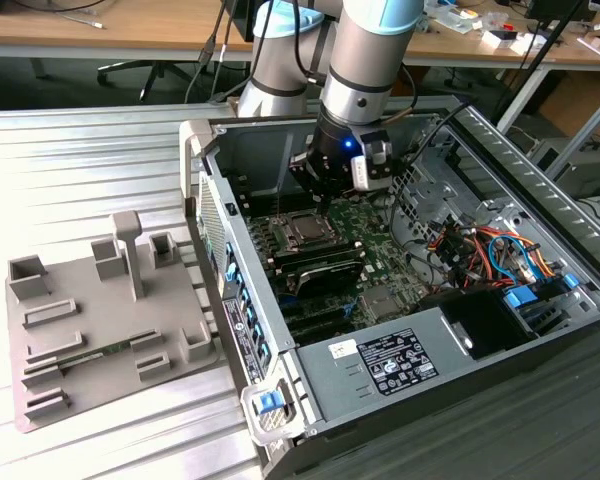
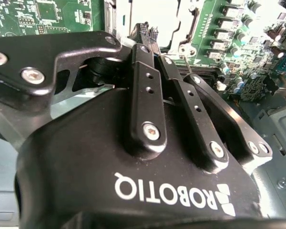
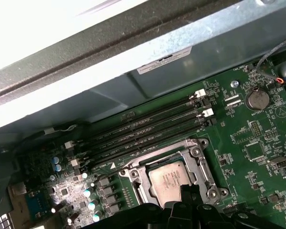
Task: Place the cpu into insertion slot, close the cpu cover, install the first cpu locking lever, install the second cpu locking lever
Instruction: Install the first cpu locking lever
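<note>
The cpu [image 3: 169, 177] lies flat in the insertion slot [image 1: 305, 230] on the green board, its silvery top facing up. The cpu cover [image 3: 200, 164] is down around it as a metal frame. My gripper [image 1: 320, 200] hangs just above the socket's far edge inside the case. In the second wrist view the two black fingers [image 2: 145, 81] stand close together, shut, with nothing seen between them. A thin wire locking lever [image 2: 185, 55] with a looped end runs just beside one finger. The fingertips [image 3: 188, 193] show at the socket's edge in the first wrist view.
Long black memory slots [image 3: 148, 129] run beside the socket, and the case wall [image 3: 133, 57] rises behind them. Cables [image 1: 480, 245] and a power supply [image 1: 380, 365] fill the exterior view's right. A grey fixture plate [image 1: 90, 320] lies outside the case, on the left.
</note>
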Robot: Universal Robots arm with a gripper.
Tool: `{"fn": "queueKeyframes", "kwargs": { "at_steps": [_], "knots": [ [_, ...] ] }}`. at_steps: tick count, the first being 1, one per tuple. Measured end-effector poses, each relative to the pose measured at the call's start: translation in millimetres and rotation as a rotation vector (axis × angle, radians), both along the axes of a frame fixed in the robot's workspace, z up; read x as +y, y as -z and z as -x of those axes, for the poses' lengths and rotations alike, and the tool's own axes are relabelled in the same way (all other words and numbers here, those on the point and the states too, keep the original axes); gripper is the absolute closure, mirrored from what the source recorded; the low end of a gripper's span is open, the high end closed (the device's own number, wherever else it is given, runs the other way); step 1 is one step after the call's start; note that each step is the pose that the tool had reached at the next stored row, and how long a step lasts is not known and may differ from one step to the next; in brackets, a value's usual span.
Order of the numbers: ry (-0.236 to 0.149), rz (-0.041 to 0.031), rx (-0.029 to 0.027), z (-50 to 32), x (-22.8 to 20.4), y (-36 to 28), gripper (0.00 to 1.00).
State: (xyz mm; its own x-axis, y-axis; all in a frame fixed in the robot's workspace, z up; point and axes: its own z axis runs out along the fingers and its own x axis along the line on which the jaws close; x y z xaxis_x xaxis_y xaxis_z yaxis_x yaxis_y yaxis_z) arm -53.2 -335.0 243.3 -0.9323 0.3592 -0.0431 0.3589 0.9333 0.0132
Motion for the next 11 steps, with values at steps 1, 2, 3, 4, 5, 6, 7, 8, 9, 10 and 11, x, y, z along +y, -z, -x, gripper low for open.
{"fn": "queueKeyframes", "kwargs": {
  "at_steps": [1,2,3,4,5,6,7,8,9,10,11],
  "knots": [
    [-0.005,0.0000,0.0000,0.0,0.0,0.0,0.89],
    [-0.006,-0.0001,0.0000,0.0,0.0,0.0,0.89],
    [-0.008,0.0000,0.0000,0.0,0.0,0.0,0.89],
    [-0.012,-0.0001,0.0000,0.0,0.0,0.0,0.89],
    [-0.015,-0.0001,0.0000,0.0,0.0,0.0,0.89],
    [-0.017,0.0000,0.0000,0.0,0.0,0.0,0.89],
    [-0.020,0.0000,0.0000,0.0,0.0,0.0,0.89],
    [-0.025,0.0000,0.0000,0.0,0.0,0.0,0.89],
    [-0.027,0.0000,0.0000,0.0,0.0,0.0,0.89],
    [-0.029,0.0000,0.0000,0.0,0.0,0.0,0.89],
    [-0.033,0.0000,0.0000,0.0,0.0,0.0,0.89]
  ]
}}
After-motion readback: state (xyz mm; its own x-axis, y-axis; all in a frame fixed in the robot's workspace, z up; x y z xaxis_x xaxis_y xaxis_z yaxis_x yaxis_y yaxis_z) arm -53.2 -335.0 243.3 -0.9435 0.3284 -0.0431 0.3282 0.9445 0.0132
